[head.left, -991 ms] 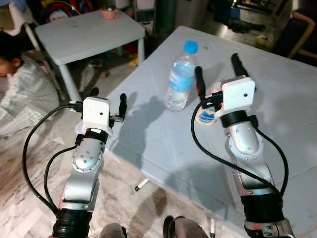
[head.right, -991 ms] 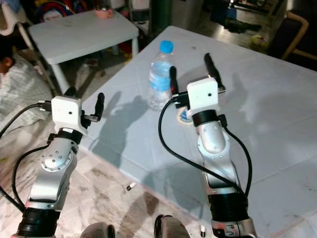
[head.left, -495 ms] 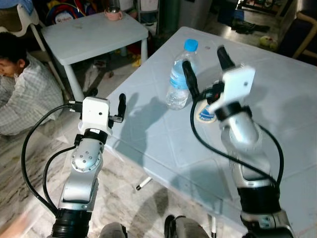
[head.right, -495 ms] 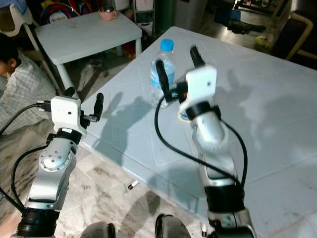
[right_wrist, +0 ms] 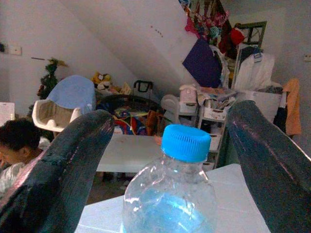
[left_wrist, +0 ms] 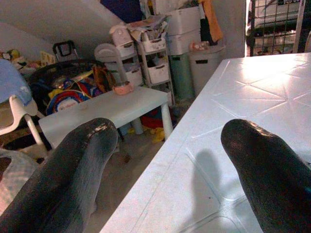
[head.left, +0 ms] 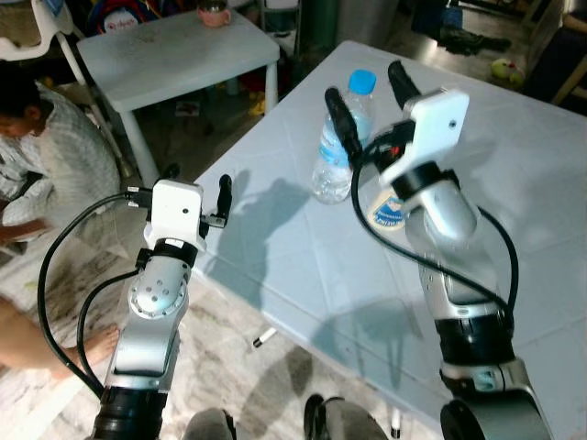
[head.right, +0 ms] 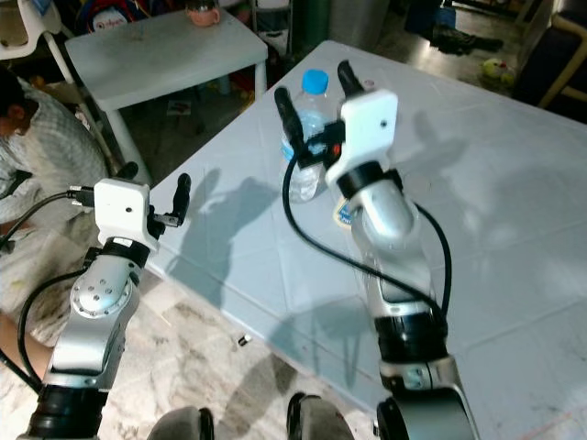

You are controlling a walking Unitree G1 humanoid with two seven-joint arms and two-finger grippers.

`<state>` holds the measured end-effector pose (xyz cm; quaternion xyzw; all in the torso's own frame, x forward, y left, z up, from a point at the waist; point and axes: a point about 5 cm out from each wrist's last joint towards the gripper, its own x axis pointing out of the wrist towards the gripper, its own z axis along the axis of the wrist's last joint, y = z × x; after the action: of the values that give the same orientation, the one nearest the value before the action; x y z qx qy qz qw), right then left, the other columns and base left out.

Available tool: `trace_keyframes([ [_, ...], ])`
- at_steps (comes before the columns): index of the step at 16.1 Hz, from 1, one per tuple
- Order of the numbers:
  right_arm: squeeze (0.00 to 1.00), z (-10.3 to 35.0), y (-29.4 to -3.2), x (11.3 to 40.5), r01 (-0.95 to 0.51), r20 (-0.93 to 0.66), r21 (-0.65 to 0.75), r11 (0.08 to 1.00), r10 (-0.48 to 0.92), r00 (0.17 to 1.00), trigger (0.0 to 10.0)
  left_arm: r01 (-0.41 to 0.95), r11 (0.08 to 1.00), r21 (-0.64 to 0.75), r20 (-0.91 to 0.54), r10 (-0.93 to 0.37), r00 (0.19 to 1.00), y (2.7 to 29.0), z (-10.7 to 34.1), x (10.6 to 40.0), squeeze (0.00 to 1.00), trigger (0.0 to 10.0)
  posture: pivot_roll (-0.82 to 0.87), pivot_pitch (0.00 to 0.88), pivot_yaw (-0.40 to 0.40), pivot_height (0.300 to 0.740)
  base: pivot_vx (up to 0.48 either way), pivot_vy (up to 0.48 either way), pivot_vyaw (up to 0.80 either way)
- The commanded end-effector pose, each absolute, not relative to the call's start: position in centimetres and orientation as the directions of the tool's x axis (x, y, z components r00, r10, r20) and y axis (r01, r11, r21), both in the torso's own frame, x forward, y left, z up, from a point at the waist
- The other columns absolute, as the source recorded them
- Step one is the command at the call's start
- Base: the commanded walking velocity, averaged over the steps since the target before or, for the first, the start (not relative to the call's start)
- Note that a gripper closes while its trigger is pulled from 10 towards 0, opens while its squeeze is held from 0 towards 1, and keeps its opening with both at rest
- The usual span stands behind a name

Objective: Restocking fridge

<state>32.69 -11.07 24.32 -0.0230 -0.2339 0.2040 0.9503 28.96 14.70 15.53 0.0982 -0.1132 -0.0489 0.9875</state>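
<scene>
Now our right tool (head.left: pixel 367 87) is wide open around the water bottle (head.left: pixel 341 137), standing on the tabletop (head.left: pixel 514 156). Our left tool (head.left: pixel 197 183) waits open too. If we bump the bottle, it could tip.

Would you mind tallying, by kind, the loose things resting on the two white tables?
Water bottle: 1, on the large table, between the open fingers of the right gripper.
Labelled container: 1, same table.
Pink cup: 1, on the small table.
Total: 3.
</scene>
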Motion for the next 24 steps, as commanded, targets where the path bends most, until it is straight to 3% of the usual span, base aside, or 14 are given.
trace_keyframes([
  [1, 0.0, 24.6, -11.1, 33.2, -0.378, 0.428, -0.109, 0.919, 0.387, 0.817, 10.0, 0.085, 0.974, 0.212, 0.212, -0.131, 0.968, 14.6, 15.6, 28.8, 0.0, 10.0, 0.08, 0.125, -0.011, 0.74, 0.0, 0.0, 0.0],
  [6, 0.0, 24.7, -10.0, 35.0, -0.382, 0.353, -0.03, 0.924, 0.367, 0.861, 10.0, 0.1, 0.973, 0.209, 0.201, -0.143, 0.969, 14.2, 15.4, 28.6, 0.0, 10.0, 0.08, 0.128, -0.015, 0.74, 0.0, 0.0, 0.0],
  [7, 0.0, 24.7, -9.9, 35.2, -0.38, 0.341, -0.025, 0.925, 0.365, 0.866, 6.5, 0.103, 0.973, 0.208, 0.196, -0.145, 0.97, 14.1, 15.2, 28.5, 0.0, 10.0, 0.08, 0.129, -0.015, 0.74, 0.0, 0.0, 0.0],
  [8, 0.0, 24.8, -9.8, 35.3, -0.38, 0.339, -0.027, 0.925, 0.366, 0.867, 4.6, 0.106, 0.973, 0.206, 0.191, -0.146, 0.971, 14.1, 15.1, 28.4, 0.0, 10.0, 0.07, 0.128, -0.014, 0.74, 0.0, 0.0, 0.0],
  [9, 0.0, 24.9, -9.6, 35.5, -0.39, 0.334, -0.028, 0.92, 0.377, 0.864, 3.1, 0.112, 0.972, 0.204, 0.183, -0.151, 0.971, 14.0, 14.9, 28.3, 0.0, 10.0, 0.07, 0.129, -0.015, 0.74, 0.0, 0.0, 0.0],
  [11, 0.0, 25.1, -9.2, 35.8, -0.404, 0.312, -0.021, 0.915, 0.39, 0.866, 1.1, 0.122, 0.972, 0.201, 0.177, -0.158, 0.971, 13.7, 14.8, 28.2, 0.0, 10.0, 0.07, 0.134, -0.024, 0.74, 0.0, 0.0, 0.0],
  [12, 0.0, 25.2, -9.1, 35.9, -0.407, 0.305, -0.024, 0.913, 0.394, 0.867, 1.8, 0.123, 0.972, 0.2, 0.176, -0.159, 0.972, 13.6, 14.7, 28.2, 0.0, 10.0, 0.07, 0.134, -0.024, 0.74, 0.0, 0.0, 0.0],
  [18, 0.0, 25.3, -8.8, 36.4, -0.4, 0.224, -0.009, 0.916, 0.392, 0.892, 2.0, 0.146, 0.969, 0.202, 0.152, -0.178, 0.972, 13.5, 14.3, 28.0, 0.0, 10.0, 0.06, 0.147, -0.038, 0.74, 0.0, 0.0, 0.0],
  [20, 0.0, 25.3, -9.0, 36.4, -0.392, 0.2, -0.004, 0.92, 0.385, 0.901, 1.5, 0.148, 0.968, 0.201, 0.149, -0.179, 0.972, 13.4, 14.3, 28.1, 0.0, 10.0, 0.06, 0.144, -0.041, 0.74, 0.0, 0.0, 0.0],
  [21, 0.0, 24.9, -9.3, 36.4, -0.375, 0.172, 0.003, 0.927, 0.369, 0.914, 0.6, 0.15, 0.968, 0.199, 0.146, -0.181, 0.973, 13.4, 14.2, 28.1, 0.0, 10.0, 0.06, 0.142, -0.044, 0.74, 0.0, 0.0, 0.0],
  [24, 0.0, 24.2, -9.9, 36.4, -0.352, 0.134, 0.011, 0.936, 0.348, 0.928, 0.5, 0.155, 0.968, 0.196, 0.138, -0.183, 0.973, 13.4, 14.1, 28.0, 0.0, 10.0, 0.07, 0.139, -0.041, 0.74, 0.0, 0.0, 0.0],
])
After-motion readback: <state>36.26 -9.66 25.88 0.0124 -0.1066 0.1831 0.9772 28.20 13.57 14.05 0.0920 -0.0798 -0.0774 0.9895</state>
